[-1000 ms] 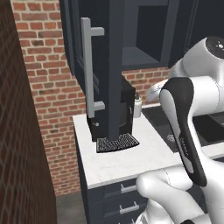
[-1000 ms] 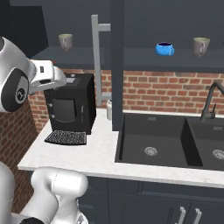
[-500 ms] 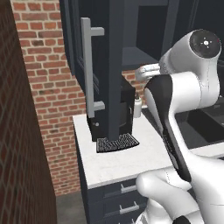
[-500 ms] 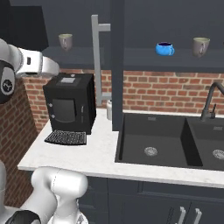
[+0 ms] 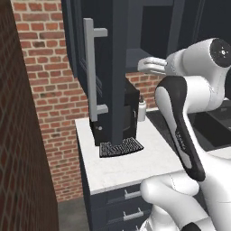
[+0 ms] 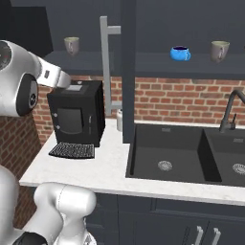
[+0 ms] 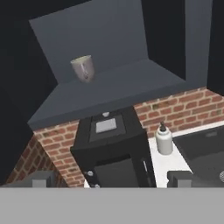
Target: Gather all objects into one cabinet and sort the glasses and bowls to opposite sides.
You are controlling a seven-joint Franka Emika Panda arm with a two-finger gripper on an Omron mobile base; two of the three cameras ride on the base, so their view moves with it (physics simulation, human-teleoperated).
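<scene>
- Cabinet [image 6: 143,64] is standing open, its dark shelf holding three pieces: one grey-beige mug [image 6: 72,45] at the left end, the blue cup [image 6: 180,53] toward the right, a second grey-beige mug [image 6: 219,50] just right of the cup.
- Left mug is well apart from the other two; in my hand view it is sitting upright on the shelf [image 7: 113,94], above the coffee machine.
- Bowl: I am not seeing it anywhere.
- Open cabinet door [image 6: 128,72] is hanging edge-on between the left mug and the blue cup, its silver bar handle [image 6: 106,64] facing me.
- My gripper [image 7: 111,179] is spread wide and holding nothing; fingertips [image 7: 179,178] are sitting far apart at the bottom of the hand view.
- My arm [image 5: 189,94] is raised, forearm reaching toward the cabinet at shelf height, hand looking down over the coffee machine [image 6: 76,119].
- White soap bottle [image 7: 164,139] is standing just beside the machine on the pale counter [image 6: 105,167].
- Black double sink [image 6: 186,158] is sitting to the right with a dark tap [image 6: 229,110].
- Red brick wall [image 6: 167,103] is running behind; drawer fronts [image 5: 122,203] are showing below the counter.
</scene>
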